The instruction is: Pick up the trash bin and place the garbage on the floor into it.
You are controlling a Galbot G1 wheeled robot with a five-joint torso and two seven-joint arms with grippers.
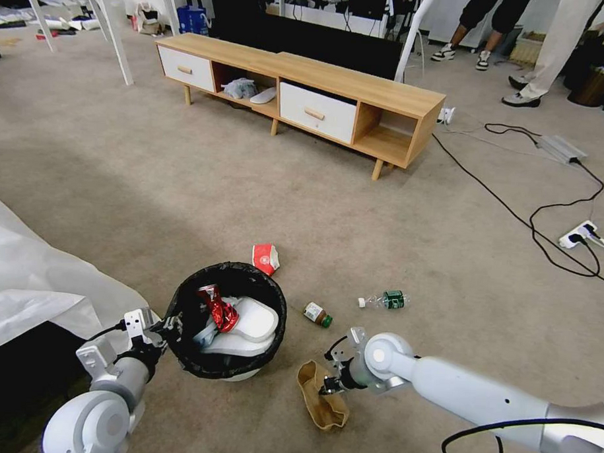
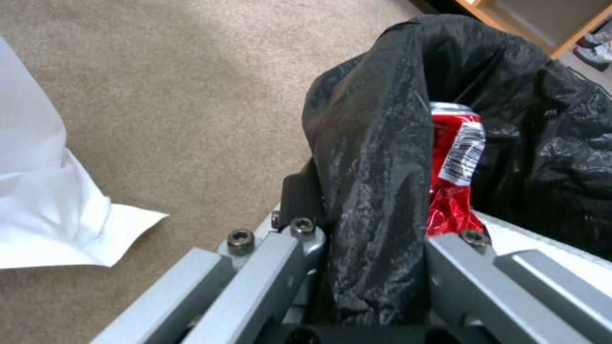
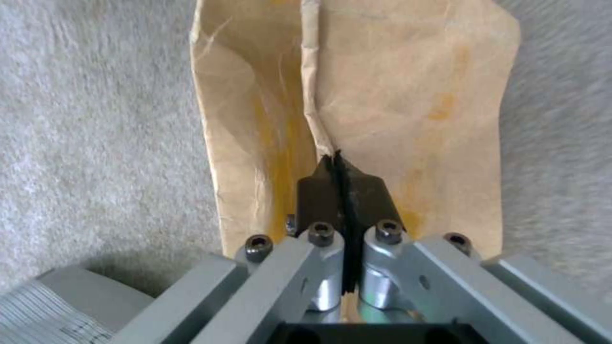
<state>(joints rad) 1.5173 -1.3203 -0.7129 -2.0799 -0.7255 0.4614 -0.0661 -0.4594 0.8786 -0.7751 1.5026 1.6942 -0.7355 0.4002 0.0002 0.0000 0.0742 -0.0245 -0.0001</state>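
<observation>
The trash bin (image 1: 239,375), pale with a black bag (image 2: 376,143) over its rim, stands at the lower left of the head view. My left gripper (image 1: 168,328) (image 2: 370,215) is shut on its left rim. Inside lie a crushed red can (image 1: 217,306) (image 2: 454,157) and white pieces. My right gripper (image 1: 327,381) (image 3: 336,167) is shut on a fold of the brown paper bag (image 1: 322,402) (image 3: 414,95), which rests on the floor (image 1: 184,196) just right of the bin. A red-white packet (image 1: 266,257), a small brown bottle (image 1: 317,313) and a clear green-labelled bottle (image 1: 386,300) lie on the carpet beyond.
A white sheet (image 1: 29,276) covers the floor at the left. A low wooden cabinet (image 1: 307,88) stands further ahead. Black cables (image 1: 514,207) and a power strip (image 1: 578,234) run across the right side. People's legs show at the back right.
</observation>
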